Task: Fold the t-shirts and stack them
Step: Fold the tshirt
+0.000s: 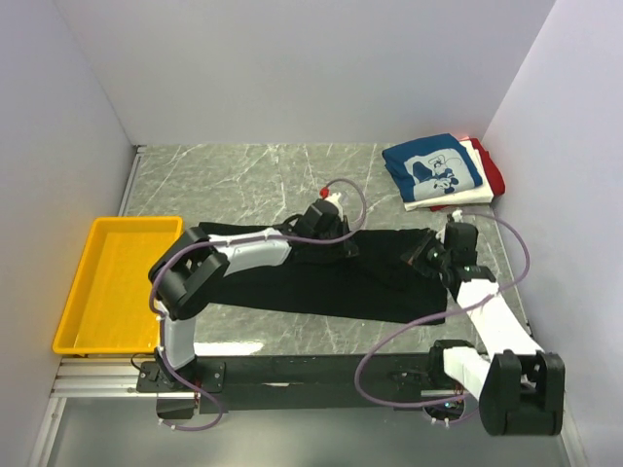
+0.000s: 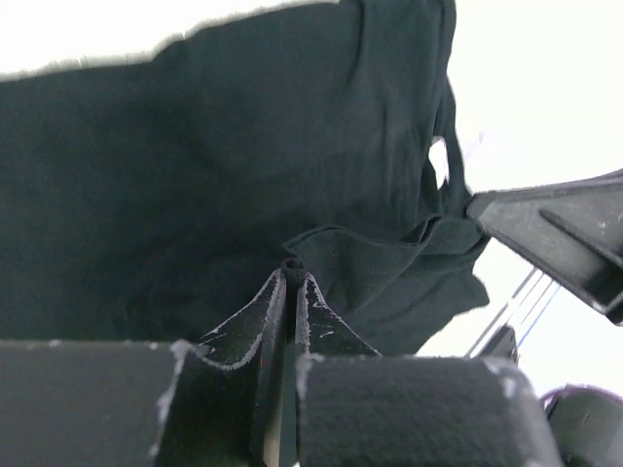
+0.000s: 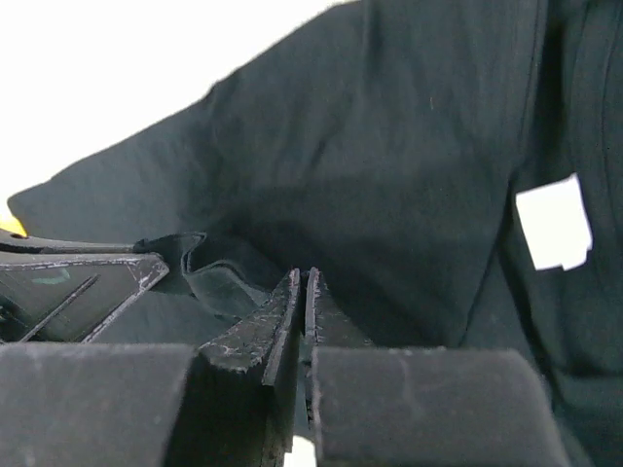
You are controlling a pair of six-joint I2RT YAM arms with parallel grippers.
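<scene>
The black tee (image 1: 321, 287) is lying spread across the middle of the marble surface (image 1: 243, 175), stretching as a long, wide band from near the left arm's elbow to the right arm's wrist. It is bunching up inside its far edge, where both tools are meeting it.

The left tool (image 1: 326, 216) is reaching over the tee to a spot inside that far edge, near the middle of the surface. From the left wrist, its fingers (image 2: 277, 306) are sitting almost together, pinching a small raised fold of the black cloth at their tips.

The right tool (image 1: 428, 255) is working inside the same edge, further right and near the other tool. From the right wrist, its fingers (image 3: 277, 316) are pressing together with black cloth at their tips, so it is clamping on the tee too. A white label (image 3: 553, 222) is showing on the cloth off to the right.

At the back right corner a folded stack is resting: the blue tee (image 1: 433, 167) is lying on top, with the white tee (image 1: 458, 198) and red tee (image 1: 492, 170) peeking out beneath.

A yellow tray (image 1: 117, 282) is sitting at the left edge, just beside the black tee's left end.
</scene>
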